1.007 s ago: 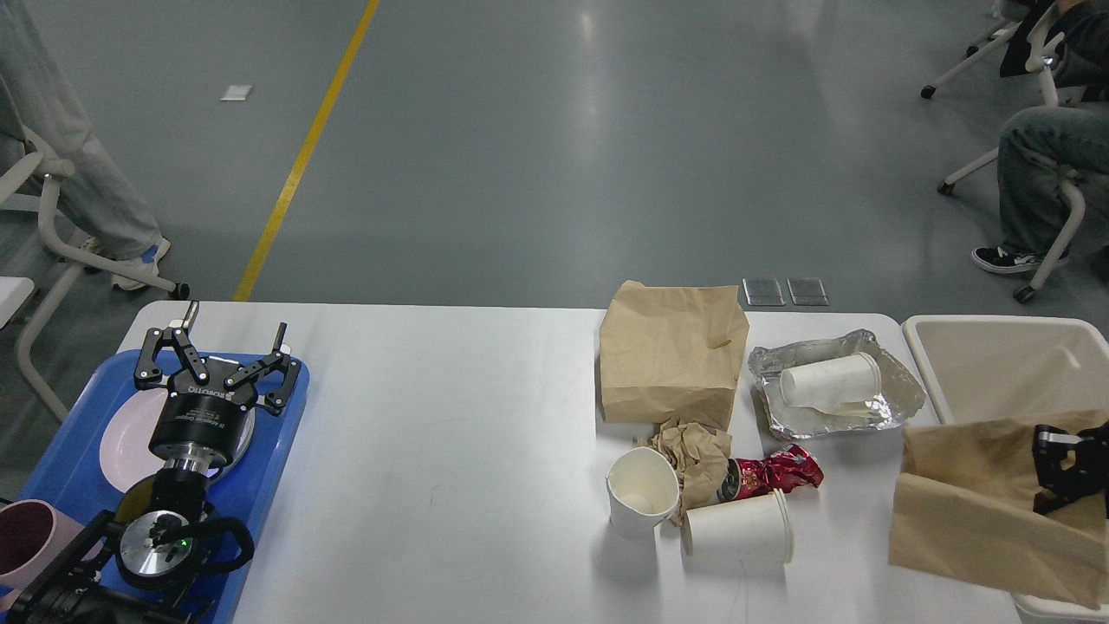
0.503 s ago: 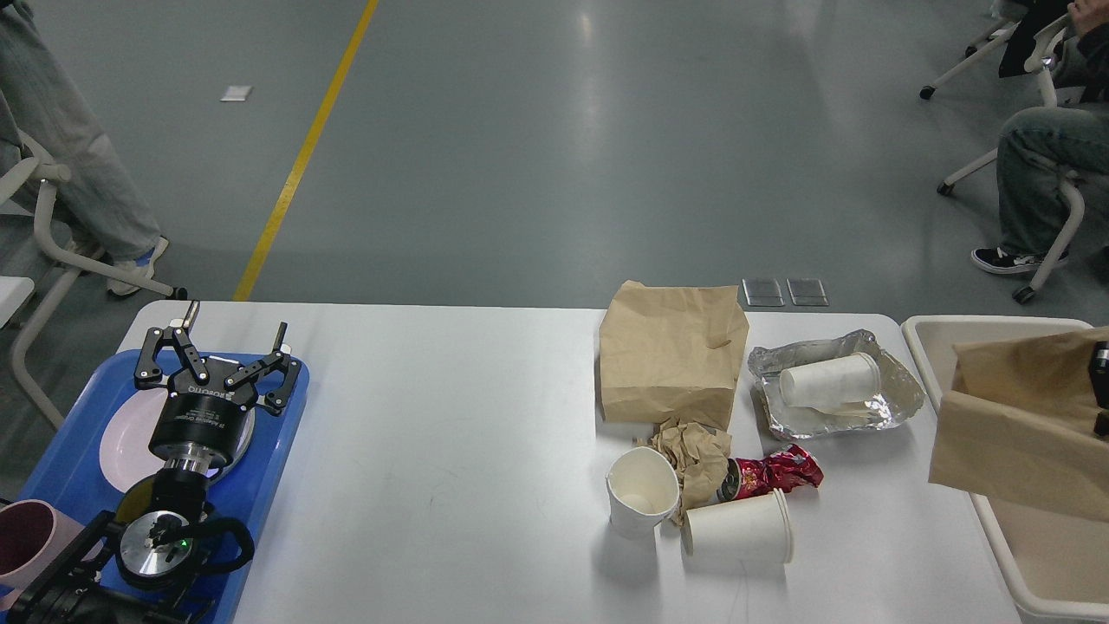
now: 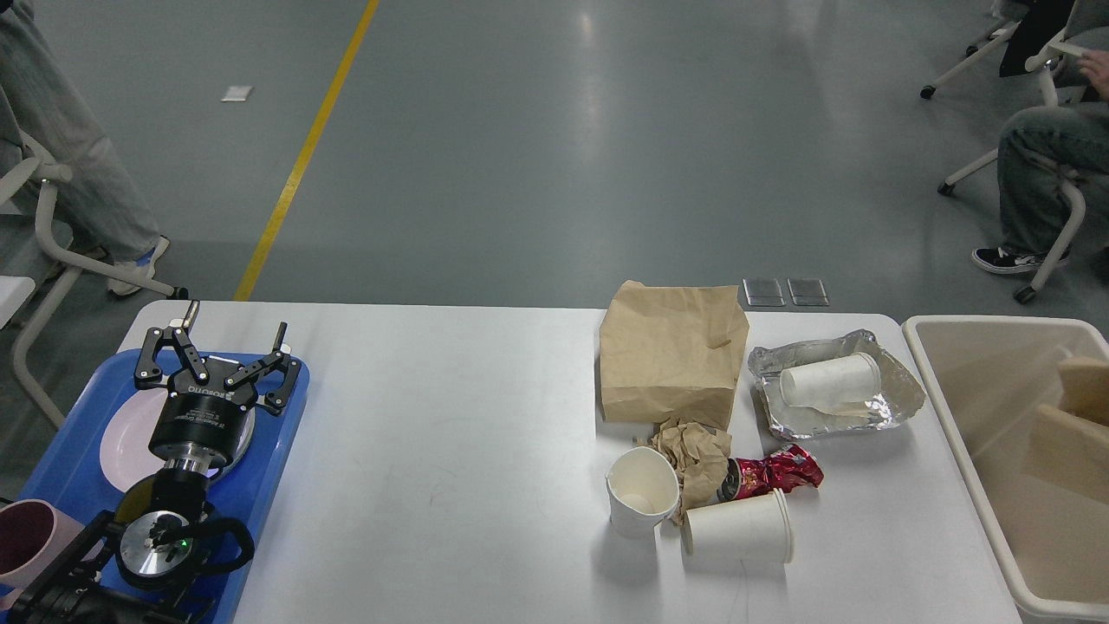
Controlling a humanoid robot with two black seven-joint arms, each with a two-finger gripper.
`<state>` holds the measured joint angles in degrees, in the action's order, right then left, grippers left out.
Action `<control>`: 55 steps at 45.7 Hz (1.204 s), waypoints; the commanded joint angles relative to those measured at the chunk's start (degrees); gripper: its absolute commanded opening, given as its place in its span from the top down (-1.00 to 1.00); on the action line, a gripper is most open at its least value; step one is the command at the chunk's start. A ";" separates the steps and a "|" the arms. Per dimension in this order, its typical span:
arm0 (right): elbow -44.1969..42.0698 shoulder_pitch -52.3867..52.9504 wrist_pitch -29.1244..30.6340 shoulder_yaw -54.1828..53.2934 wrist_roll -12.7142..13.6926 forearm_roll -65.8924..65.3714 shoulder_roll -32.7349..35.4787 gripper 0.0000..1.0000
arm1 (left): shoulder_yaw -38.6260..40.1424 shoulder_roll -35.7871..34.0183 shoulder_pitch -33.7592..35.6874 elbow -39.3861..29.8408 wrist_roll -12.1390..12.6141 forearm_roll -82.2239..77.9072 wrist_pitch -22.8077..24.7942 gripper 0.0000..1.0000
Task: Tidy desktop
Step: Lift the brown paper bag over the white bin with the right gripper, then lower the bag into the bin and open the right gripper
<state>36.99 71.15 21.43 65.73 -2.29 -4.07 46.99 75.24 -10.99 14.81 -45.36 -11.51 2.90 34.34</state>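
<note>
The white desktop holds a brown paper bag, a foil tray with a white paper cup lying in it, a crumpled brown paper, a red wrapper, an upright paper cup and a paper cup on its side. My left gripper is open and empty above the blue tray. My right gripper is out of view. A second brown paper bag is held by my right gripper over the cream bin at the right.
The blue tray holds a pink plate, and a pink cup stands at its near left. Chairs and seated people are on the floor beyond the table at both sides.
The brown bag held by my right gripper moved right over the bin and is still held. The right gripper has left the view. The left arm has not moved.
</note>
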 commanded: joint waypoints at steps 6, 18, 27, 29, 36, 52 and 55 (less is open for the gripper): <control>-19.93 -24.55 -9.28 -14.22 2.28 -0.06 -9.28 1.00 | 0.00 0.00 0.04 0.00 0.00 0.00 -0.06 -0.93; -28.81 -37.39 -18.88 -18.79 6.33 -0.06 -18.25 1.00 | 0.00 0.00 0.04 0.00 0.00 0.00 -0.06 -0.93; -28.90 -38.98 -19.05 -20.64 6.33 -0.06 -20.27 1.00 | 0.00 0.00 0.04 0.00 0.00 0.00 -0.06 -0.93; -28.73 -38.98 -19.32 -20.82 6.24 -0.06 -20.63 1.00 | 0.00 0.00 0.04 0.00 0.00 0.00 -0.06 -0.93; -28.64 -38.89 -20.99 -20.64 6.24 -0.06 -22.47 1.00 | 0.00 0.00 0.04 0.00 0.00 0.00 -0.06 -0.93; -28.55 -38.98 -21.25 -21.34 6.24 -0.06 -23.26 1.00 | 0.00 0.00 -0.05 0.00 0.00 0.00 -0.06 -0.93; -28.55 -38.89 -21.34 -22.05 6.24 -0.06 -23.35 1.00 | 0.00 0.00 0.04 0.00 0.00 0.00 -0.06 -0.93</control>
<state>8.42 32.20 0.24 44.62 4.00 -4.12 23.82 75.24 -10.99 14.83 -45.35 -11.51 2.90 34.28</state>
